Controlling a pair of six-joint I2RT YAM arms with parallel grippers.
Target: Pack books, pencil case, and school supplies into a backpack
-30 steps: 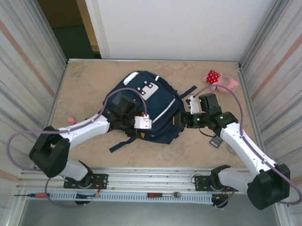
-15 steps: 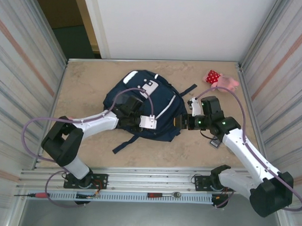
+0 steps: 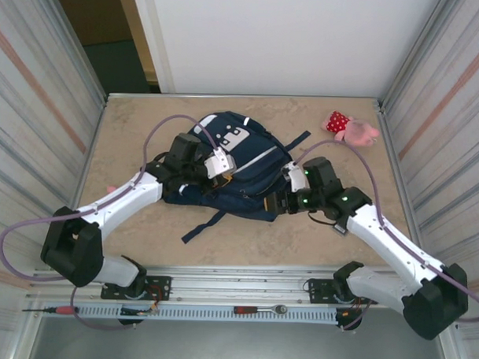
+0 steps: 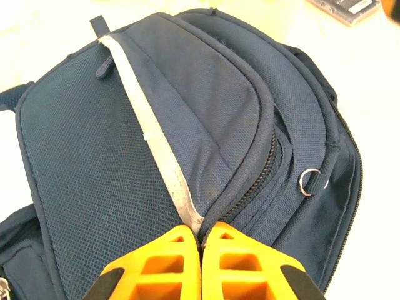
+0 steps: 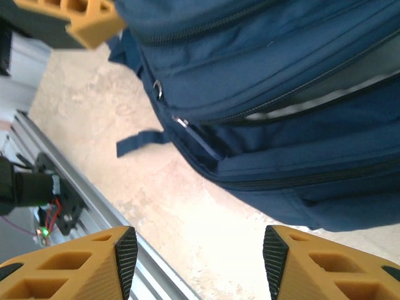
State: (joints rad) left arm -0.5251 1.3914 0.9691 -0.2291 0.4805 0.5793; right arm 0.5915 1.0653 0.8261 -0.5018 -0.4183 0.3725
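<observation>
Navy backpack (image 3: 251,188) lies between both arms; we find left gripper (image 4: 201,236) pinched together at its zip seam, right gripper (image 5: 197,249) apart alongside.

Arms (image 3: 132,199) white-shelled with black joints and bases; lilac cables (image 3: 21,223) looped externally; end effector fingers (image 4: 162,265) orange, ribbed, black-padded.

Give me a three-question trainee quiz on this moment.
1. True or false: the right gripper grips the backpack.
2. What lies at the table's far right corner? A) plush toy B) book C) pencil case
3. Fill in: the left gripper has its jaws ____.
Key: 1 false, its jaws stand open; 2 A; 3 shut.
</observation>
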